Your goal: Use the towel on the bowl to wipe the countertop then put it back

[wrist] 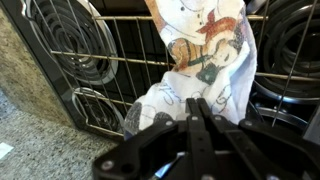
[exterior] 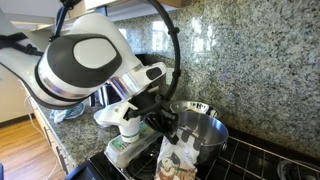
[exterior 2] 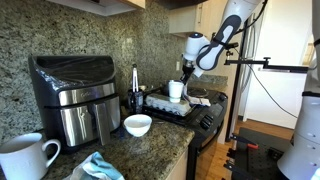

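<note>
The towel is pinched in the closed jaws of the gripper. It hangs over the black stove grates, just beside the large steel mixing bowl. Wiping is judged to be the step in hand. The cloth should be carried clear of the grates, lowered until it lies flat on the granite countertop, then dragged with light pressure. The stove's raised edge and the counter's front edge are to be minded. Open room is narrowed by the air fryer and the small white bowl.
</note>
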Tool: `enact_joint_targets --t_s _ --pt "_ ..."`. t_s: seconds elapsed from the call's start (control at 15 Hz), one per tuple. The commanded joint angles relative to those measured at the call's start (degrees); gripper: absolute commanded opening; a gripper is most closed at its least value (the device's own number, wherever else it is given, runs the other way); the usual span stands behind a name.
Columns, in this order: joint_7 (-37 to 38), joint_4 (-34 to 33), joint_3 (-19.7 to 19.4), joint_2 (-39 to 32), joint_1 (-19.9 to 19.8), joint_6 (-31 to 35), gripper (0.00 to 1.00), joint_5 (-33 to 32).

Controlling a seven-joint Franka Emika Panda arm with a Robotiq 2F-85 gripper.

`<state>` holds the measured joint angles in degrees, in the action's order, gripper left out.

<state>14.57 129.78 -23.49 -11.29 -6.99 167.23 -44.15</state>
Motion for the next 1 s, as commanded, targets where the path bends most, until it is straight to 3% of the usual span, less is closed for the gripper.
enact_joint_targets --t_s 0.0,0.33,0.6,0.93 --pt "-2.3 1.4 0.5 4.7 0.2 -3.6 0.04 0.3" --pt "-3.2 1.4 0.7 7.3 0.2 -6.6 0.04 0.4" --pt "-4.2 0.9 3.9 9.0 -2.7 -9.2 0.04 1.2" --pt "-9.8 -0.2 6.1 10.8 -4.0 -13.0 0.04 7.5"
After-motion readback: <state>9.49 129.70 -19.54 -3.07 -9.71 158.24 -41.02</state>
